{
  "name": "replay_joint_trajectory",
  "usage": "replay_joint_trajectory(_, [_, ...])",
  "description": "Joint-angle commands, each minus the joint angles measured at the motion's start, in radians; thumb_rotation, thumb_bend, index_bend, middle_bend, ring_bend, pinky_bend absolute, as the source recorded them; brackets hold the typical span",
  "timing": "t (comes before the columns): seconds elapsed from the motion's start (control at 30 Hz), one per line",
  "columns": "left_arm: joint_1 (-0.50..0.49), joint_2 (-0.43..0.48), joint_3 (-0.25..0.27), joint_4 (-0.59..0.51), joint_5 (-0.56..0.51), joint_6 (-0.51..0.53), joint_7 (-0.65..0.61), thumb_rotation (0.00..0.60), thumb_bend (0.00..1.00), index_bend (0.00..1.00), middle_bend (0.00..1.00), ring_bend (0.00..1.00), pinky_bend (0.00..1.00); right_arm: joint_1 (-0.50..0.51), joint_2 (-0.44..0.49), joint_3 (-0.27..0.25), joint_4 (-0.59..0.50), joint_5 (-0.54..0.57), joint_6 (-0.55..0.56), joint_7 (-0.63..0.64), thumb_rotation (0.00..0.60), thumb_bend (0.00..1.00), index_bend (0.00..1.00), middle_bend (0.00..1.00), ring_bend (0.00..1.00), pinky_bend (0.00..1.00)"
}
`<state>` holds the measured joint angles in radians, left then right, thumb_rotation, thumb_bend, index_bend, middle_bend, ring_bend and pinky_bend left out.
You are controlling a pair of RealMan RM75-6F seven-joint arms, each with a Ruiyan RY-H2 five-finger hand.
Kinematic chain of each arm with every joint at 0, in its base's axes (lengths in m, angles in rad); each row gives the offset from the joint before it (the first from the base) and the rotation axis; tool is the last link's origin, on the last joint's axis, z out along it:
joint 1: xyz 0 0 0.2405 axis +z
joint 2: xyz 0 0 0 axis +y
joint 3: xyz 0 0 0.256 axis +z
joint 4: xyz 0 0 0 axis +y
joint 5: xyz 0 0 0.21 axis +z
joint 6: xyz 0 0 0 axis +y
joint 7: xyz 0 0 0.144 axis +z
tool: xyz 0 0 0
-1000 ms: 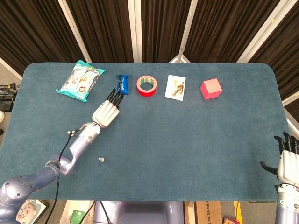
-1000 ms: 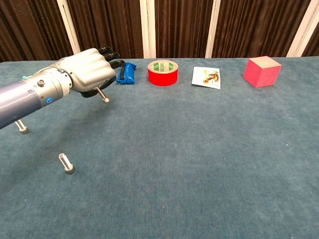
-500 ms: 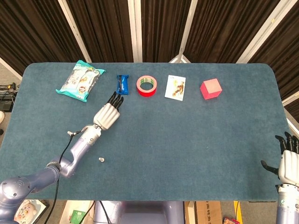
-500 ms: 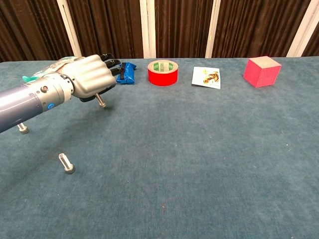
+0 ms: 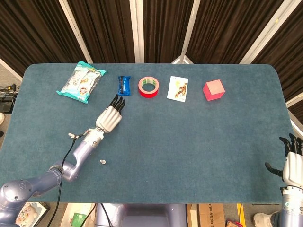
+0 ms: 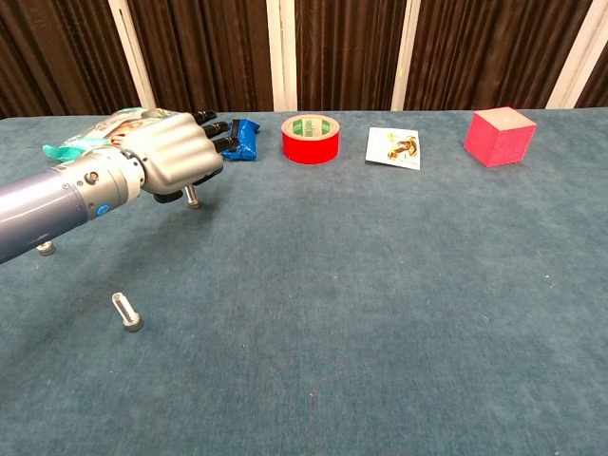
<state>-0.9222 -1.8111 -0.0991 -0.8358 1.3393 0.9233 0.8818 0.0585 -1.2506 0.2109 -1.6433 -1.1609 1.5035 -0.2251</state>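
Note:
My left hand (image 5: 110, 118) hovers low over the teal table (image 5: 189, 137), palm down, its dark fingers (image 5: 117, 101) stretched toward a small blue packet (image 5: 123, 85). A short gap separates them and the hand holds a bolt upright on the table. In the chest view the same hand (image 6: 171, 161) sits just left of the blue packet (image 6: 243, 139), above the standing bolt (image 6: 193, 198). My right hand (image 5: 293, 163) hovers at the table's near right corner with its fingers spread and empty; the chest view does not show it.
Along the far side lie a snack bag (image 5: 81, 81), a red tape roll (image 5: 148, 86), a picture card (image 5: 177, 89) and a pink cube (image 5: 213, 89). Loose bolts lie near my left forearm (image 5: 102, 161) (image 5: 71, 135).
My left hand has drawn back a little from the blue packet, toward me. The packet and the right hand have stayed put.

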Motion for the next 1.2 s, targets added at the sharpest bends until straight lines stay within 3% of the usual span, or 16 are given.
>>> replay_joint_trajectory(0.03, [0.0, 0.001, -0.001, -0.003, -0.002, -0.002, 0.003, 0.6, 0.45, 0.42, 0.03, 0.0, 0.0, 0.0, 0.0, 0.0, 0.0, 0.0, 0.002, -0.001, 0.6, 0.1, 0.23, 0.09, 0.05, 0.0])
replay_joint_trajectory(0.3, [0.0, 0.017, -0.017, -0.042, 0.001, 0.026, -0.008, 0.6, 0.43, 0.3, 0.02, 0.0, 0.0, -0.001, -0.003, 0.0, -0.002, 0.0, 0.004, -0.003, 0.6, 0.1, 0.23, 0.09, 0.05, 0.0])
replay_joint_trajectory(0.47, [0.007, 0.064, -0.066, -0.162, -0.007, 0.086, -0.065, 0.6, 0.38, 0.3, 0.02, 0.0, 0.0, 0.0, -0.003, -0.002, -0.003, -0.005, 0.002, -0.001, 0.6, 0.1, 0.23, 0.09, 0.05, 0.0])
replay_joint_trajectory(0.67, [0.066, 0.207, -0.228, -0.554, -0.196, 0.097, -0.252, 0.6, 0.35, 0.29, 0.02, 0.0, 0.0, 0.0, -0.007, -0.01, -0.006, -0.018, 0.008, -0.01, 0.6, 0.1, 0.23, 0.09, 0.05, 0.0])
replay_joint_trajectory(0.7, [0.082, 0.255, -0.261, -0.644, -0.252, 0.106, -0.25, 0.6, 0.35, 0.29, 0.02, 0.0, 0.0, 0.0, -0.006, -0.01, -0.008, -0.019, 0.009, -0.012, 0.6, 0.1, 0.23, 0.09, 0.05, 0.0])
replay_joint_trajectory(0.83, [0.132, 0.36, -0.327, -0.829, -0.368, 0.231, -0.152, 0.6, 0.35, 0.29, 0.01, 0.0, 0.0, 0.001, -0.009, -0.012, -0.009, -0.02, 0.008, -0.016, 0.6, 0.1, 0.23, 0.09, 0.05, 0.0])
replay_joint_trajectory(0.97, [0.224, 0.501, -0.321, -1.02, -0.459, 0.344, -0.059, 0.6, 0.35, 0.29, 0.01, 0.0, 0.0, 0.001, -0.005, -0.013, -0.009, -0.026, 0.009, -0.014, 0.6, 0.1, 0.23, 0.09, 0.05, 0.0])
replay_joint_trajectory(1.07, [0.297, 0.595, -0.307, -1.138, -0.475, 0.4, -0.07, 0.6, 0.35, 0.29, 0.0, 0.0, 0.0, 0.001, 0.001, -0.015, -0.009, -0.036, 0.01, -0.013, 0.6, 0.1, 0.23, 0.09, 0.05, 0.0])
replay_joint_trajectory(1.2, [0.506, 0.785, -0.243, -1.295, -0.383, 0.507, -0.241, 0.6, 0.35, 0.29, 0.0, 0.0, 0.0, 0.003, 0.021, -0.032, -0.015, -0.068, -0.001, -0.003, 0.6, 0.1, 0.23, 0.09, 0.05, 0.0])
